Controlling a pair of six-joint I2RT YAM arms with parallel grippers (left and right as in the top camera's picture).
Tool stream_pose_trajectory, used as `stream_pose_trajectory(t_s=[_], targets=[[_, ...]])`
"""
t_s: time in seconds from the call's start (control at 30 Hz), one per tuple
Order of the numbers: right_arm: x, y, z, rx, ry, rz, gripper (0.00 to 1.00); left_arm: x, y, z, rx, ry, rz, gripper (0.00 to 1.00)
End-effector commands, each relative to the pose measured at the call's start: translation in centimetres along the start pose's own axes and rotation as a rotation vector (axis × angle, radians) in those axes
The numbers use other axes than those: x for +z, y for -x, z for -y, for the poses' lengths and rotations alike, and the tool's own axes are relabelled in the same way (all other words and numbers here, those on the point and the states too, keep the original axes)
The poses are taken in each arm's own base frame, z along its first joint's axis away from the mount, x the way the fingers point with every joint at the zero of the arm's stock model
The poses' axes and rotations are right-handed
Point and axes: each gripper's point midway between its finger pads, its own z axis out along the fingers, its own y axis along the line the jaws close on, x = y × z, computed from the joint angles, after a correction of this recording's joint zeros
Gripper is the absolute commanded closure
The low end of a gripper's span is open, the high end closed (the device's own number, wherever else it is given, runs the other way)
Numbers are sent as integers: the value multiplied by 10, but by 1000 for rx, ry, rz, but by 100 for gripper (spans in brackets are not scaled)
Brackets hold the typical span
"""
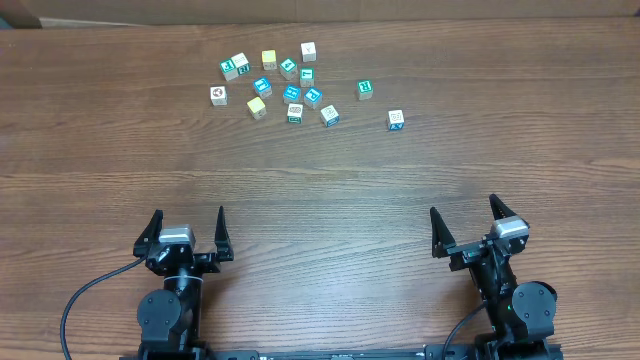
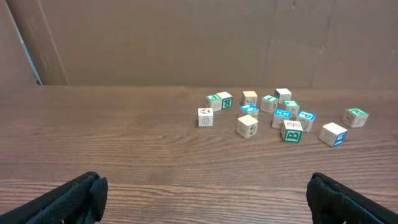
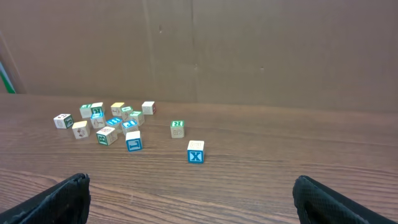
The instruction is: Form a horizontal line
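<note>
The letter cubes point(image 1: 290, 85) lie loosely scattered toward twelve o'clock on the worktop point(image 1: 320, 170), with no row formed yet. Well apart from them, the left end effector point(image 1: 188, 225) at seven o'clock and the right end effector point(image 1: 463, 213) at five gape wide and empty, likely because work hasn't begun.

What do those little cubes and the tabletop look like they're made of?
The cubes look like wood: pale matte faces with printed teal, blue and green letters. The tabletop shows brown wood grain with plank lines, low sheen; possibly laminate rather than solid wood.
</note>
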Motion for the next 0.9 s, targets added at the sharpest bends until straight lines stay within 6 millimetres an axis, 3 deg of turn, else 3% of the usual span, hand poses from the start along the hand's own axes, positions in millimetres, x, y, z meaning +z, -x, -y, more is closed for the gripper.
stream_pose_trajectory(t_s=[0.0,0.7,0.87], targets=[[0,-1,2,-8,-10,6,0,0,1,-1,21,5,8,0],[0,-1,2,-8,-10,6,0,0,1,-2,21,6,9,0],[0,-1,2,-8,-10,6,0,-1,9,-7,19,37,41,0]])
